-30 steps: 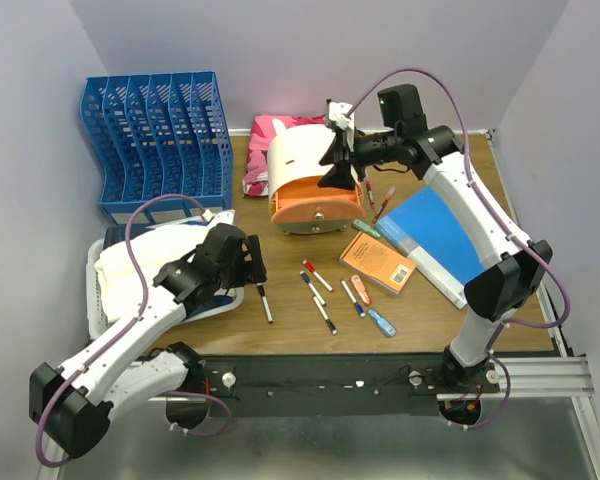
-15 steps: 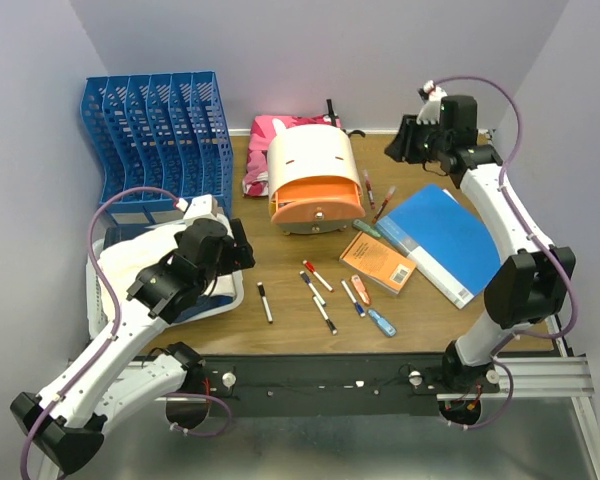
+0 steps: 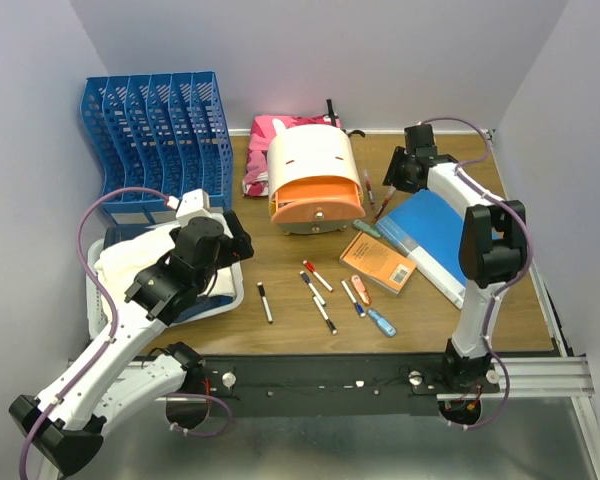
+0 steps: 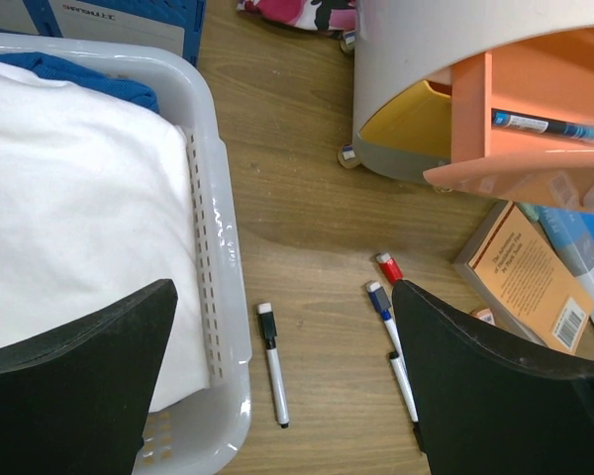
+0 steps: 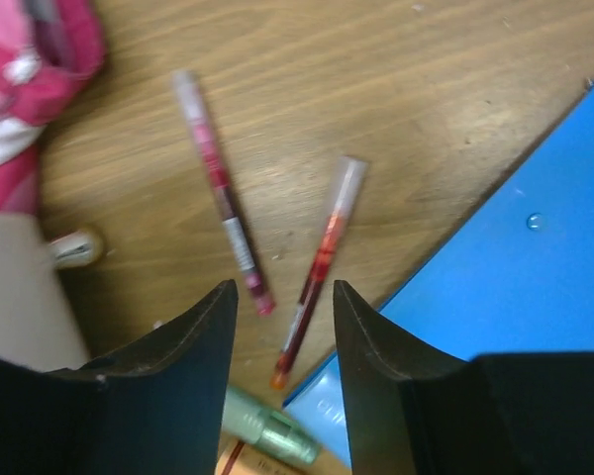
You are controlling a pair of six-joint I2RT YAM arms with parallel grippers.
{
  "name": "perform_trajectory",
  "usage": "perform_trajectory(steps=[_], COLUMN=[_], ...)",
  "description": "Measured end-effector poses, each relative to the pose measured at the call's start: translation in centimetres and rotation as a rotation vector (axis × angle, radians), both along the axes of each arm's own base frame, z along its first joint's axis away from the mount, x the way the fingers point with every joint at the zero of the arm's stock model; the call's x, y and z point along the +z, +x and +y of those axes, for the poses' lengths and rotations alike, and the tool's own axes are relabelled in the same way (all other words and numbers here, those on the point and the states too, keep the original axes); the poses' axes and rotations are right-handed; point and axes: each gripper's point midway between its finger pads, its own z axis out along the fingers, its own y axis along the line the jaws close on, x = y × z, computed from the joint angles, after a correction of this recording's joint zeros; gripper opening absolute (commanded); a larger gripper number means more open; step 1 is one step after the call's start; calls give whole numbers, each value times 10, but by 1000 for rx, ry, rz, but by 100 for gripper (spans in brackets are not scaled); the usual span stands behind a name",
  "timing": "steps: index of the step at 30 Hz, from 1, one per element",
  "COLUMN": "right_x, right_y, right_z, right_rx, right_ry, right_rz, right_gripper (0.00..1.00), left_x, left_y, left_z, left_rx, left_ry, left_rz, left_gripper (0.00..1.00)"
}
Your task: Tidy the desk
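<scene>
The desk (image 3: 280, 255) is a brown wood-grain top strewn with stationery. My left gripper (image 3: 218, 243) hangs wide open above the right rim of a white tray (image 3: 232, 296); in the left wrist view its jaws (image 4: 282, 287) frame a black-capped marker (image 4: 273, 364) lying beside the tray (image 4: 210, 198). My right gripper (image 3: 405, 172) points down at the back right, part open and empty (image 5: 282, 292). A red pen (image 5: 319, 265) lies on the wood below its gap, a pink pen (image 5: 221, 193) just left of it.
An orange-and-white drawer organiser (image 3: 310, 180) stands mid-desk, a blue file rack (image 3: 155, 140) back left, a pink pouch (image 3: 263, 150) behind. A blue folder (image 3: 435, 235), an orange book (image 3: 378, 262), a green highlighter (image 5: 272, 427) and several markers (image 3: 316, 290) lie around.
My right arm swung from above the organiser to the back right, then came down over the two pens by the blue folder, jaws slightly narrower. My left arm shifted a little left.
</scene>
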Motion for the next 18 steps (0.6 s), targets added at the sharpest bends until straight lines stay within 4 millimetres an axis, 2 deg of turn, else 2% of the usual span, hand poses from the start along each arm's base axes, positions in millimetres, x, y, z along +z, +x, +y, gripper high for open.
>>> perform_trajectory(steps=[3, 10, 14, 18], right_x=[-25, -64, -73, -74], right_y=[1, -1, -2, -2], right_z=[-7, -11, -12, -12], right_rx=[-45, -89, -99, -107], right_ry=[-27, -42, -48, -46], right_rz=[45, 117, 135, 135], right_gripper=[43, 43, 42, 33], left_x=[2, 0, -1, -4], left_y=[1, 2, 2, 3], left_z=[-1, -1, -1, -2], left_rx=[6, 10, 11, 12], left_ry=[-11, -16, -18, -18], left_rz=[-7, -5, -6, -2], left_gripper=[99, 99, 99, 99])
